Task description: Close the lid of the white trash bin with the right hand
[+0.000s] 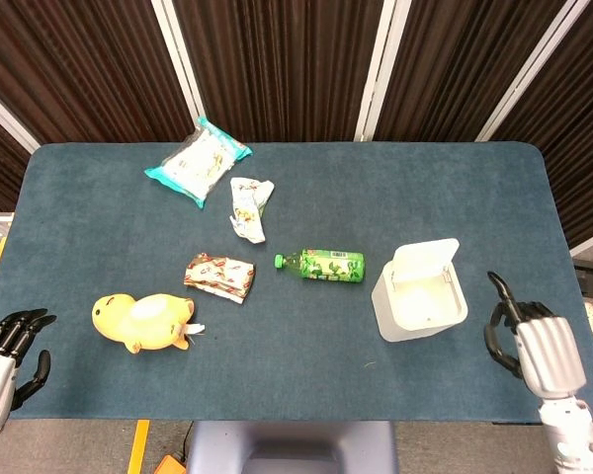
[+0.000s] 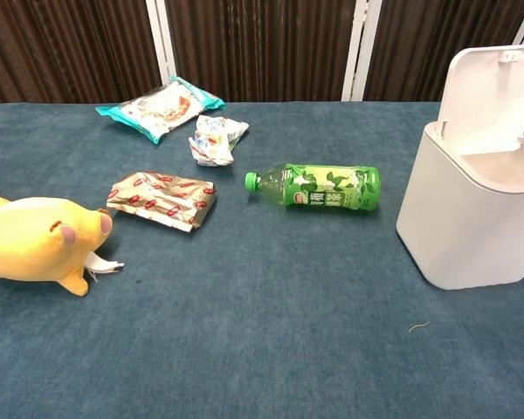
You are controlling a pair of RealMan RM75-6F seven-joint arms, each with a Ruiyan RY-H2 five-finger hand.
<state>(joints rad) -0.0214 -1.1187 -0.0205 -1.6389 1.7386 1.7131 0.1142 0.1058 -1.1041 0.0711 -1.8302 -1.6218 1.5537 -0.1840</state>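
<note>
A blue, felt-like cloth covers the table (image 1: 455, 197). The white trash bin (image 1: 418, 296), smooth plastic with rounded corners, stands at about 4 o'clock from the table's middle. Its flat lid (image 1: 424, 263) is tipped up on the far edge, and the inside looks bare, though the chest view shows only part of it.

Lying on its side just at 9 o'clock of the bin is a green plastic bottle (image 1: 321, 265) with a leafy label, its cap pointing left. Further toward 9 o'clock lies a shiny, creased foil packet (image 1: 218, 276), and at 8 o'clock a soft yellow plush toy (image 1: 144, 321). A crumpled wrapper (image 1: 249, 205) and a teal-edged snack bag (image 1: 197, 161) lie toward 11 o'clock.

The right hand (image 1: 524, 339) hangs at 3 o'clock of the bin, near it but apart, holding nothing; its dark fingers seem partly curled, so how far apart they stand I cannot tell. The left hand (image 1: 5, 348) sits off the table's 8 o'clock corner, fingers loosely spread, holding nothing.
</note>
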